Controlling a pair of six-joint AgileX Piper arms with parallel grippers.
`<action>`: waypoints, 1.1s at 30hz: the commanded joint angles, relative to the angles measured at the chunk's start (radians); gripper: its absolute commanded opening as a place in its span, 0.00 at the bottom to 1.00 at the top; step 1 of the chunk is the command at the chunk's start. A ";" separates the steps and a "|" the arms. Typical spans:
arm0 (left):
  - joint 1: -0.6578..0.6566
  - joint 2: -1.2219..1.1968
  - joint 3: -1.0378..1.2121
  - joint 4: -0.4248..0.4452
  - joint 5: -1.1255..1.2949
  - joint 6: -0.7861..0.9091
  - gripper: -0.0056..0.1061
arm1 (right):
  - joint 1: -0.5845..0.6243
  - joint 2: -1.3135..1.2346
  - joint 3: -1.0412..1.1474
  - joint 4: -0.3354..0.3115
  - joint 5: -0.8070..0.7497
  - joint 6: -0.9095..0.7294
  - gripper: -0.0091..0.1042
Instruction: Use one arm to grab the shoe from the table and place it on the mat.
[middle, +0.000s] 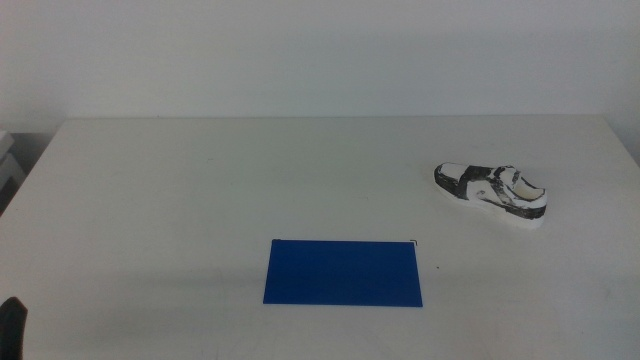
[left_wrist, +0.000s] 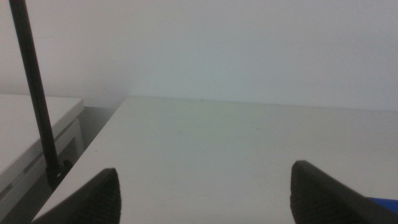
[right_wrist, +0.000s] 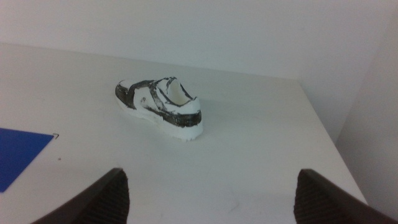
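Observation:
A white sneaker with black patches, the shoe (middle: 492, 190), lies on its sole at the right side of the white table (middle: 200, 190), toe toward the left. The right wrist view shows the shoe (right_wrist: 160, 106) some way ahead of my right gripper (right_wrist: 208, 196), which is open and empty. The deep blue mat (middle: 343, 272) lies flat near the table's front middle; one corner of the mat (right_wrist: 18, 152) shows in the right wrist view. My left gripper (left_wrist: 205, 196) is open with nothing between its jaws, raised at the table's front left, where a dark bit (middle: 12, 325) of it shows.
The table's right edge (right_wrist: 323, 124) runs well behind the shoe's heel. A thin black pole (left_wrist: 34, 93) stands off the table's left edge beside a lower white surface (left_wrist: 25, 130). A pale wall backs the table.

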 joint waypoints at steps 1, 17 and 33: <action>-0.005 -0.007 0.005 -0.004 -0.081 -0.003 0.89 | -0.007 -0.010 -0.042 -0.006 -0.049 -0.006 0.77; -0.005 -0.007 0.005 -0.004 -0.081 -0.003 0.89 | -0.007 0.358 -0.353 -0.004 0.052 -0.006 0.77; -0.005 -0.007 0.005 -0.004 -0.081 -0.003 0.89 | -0.007 0.792 -0.799 -0.001 0.235 0.017 0.77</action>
